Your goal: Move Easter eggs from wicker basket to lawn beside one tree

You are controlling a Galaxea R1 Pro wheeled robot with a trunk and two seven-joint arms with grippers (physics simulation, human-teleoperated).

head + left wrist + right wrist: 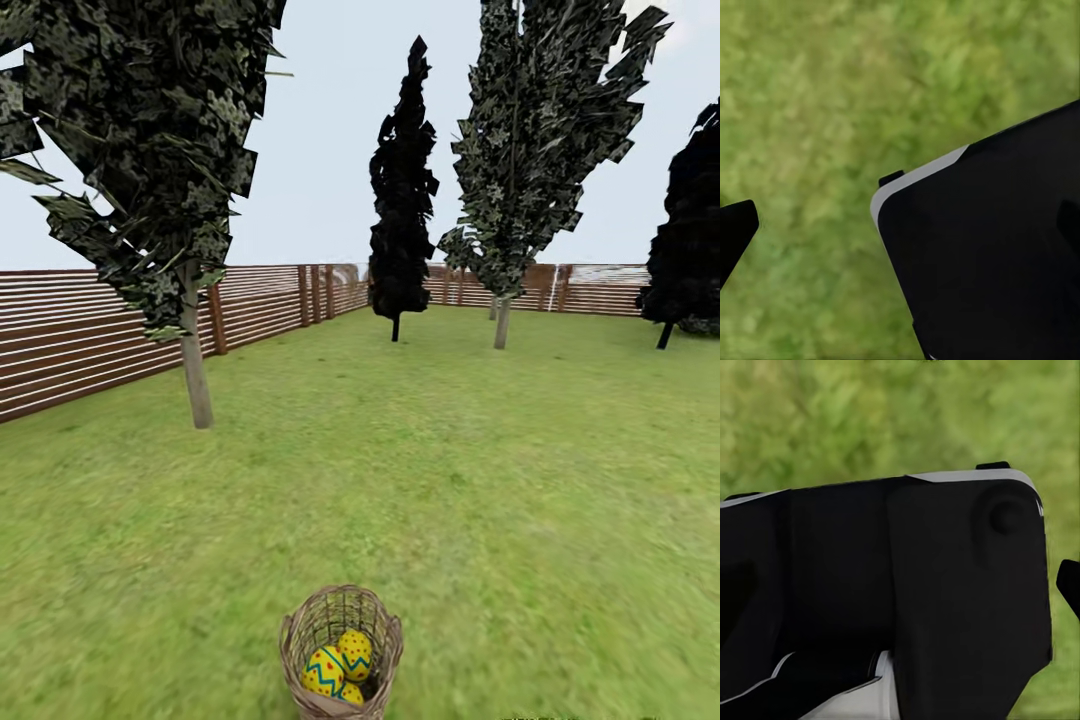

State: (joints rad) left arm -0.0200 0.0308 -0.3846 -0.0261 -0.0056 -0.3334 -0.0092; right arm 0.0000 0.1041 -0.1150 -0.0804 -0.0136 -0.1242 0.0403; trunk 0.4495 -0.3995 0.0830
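The wicker basket (296, 632) stands on the lawn (450, 480) at the bottom centre of the head view. Inside it lie three yellow Easter eggs: one with blue zigzag bands (323, 670), one with red dots (355, 652), and a third (351, 693) low between them. A speckled tree (196, 370) with a pale trunk rises left of centre, a few basket-widths beyond the basket. In the left wrist view one dark fingertip (735, 236) hangs far to the side over grass. The right wrist view has a dark fingertip (1069, 585) at its edge. Nothing is held.
A second speckled tree (502, 322) stands farther back right, between an all-black tree (400, 200) and another dark tree (690, 240). A brown slat fence (100, 340) bounds the garden at left and back. Black robot body parts (990, 262) (892, 585) cover much of both wrist views.
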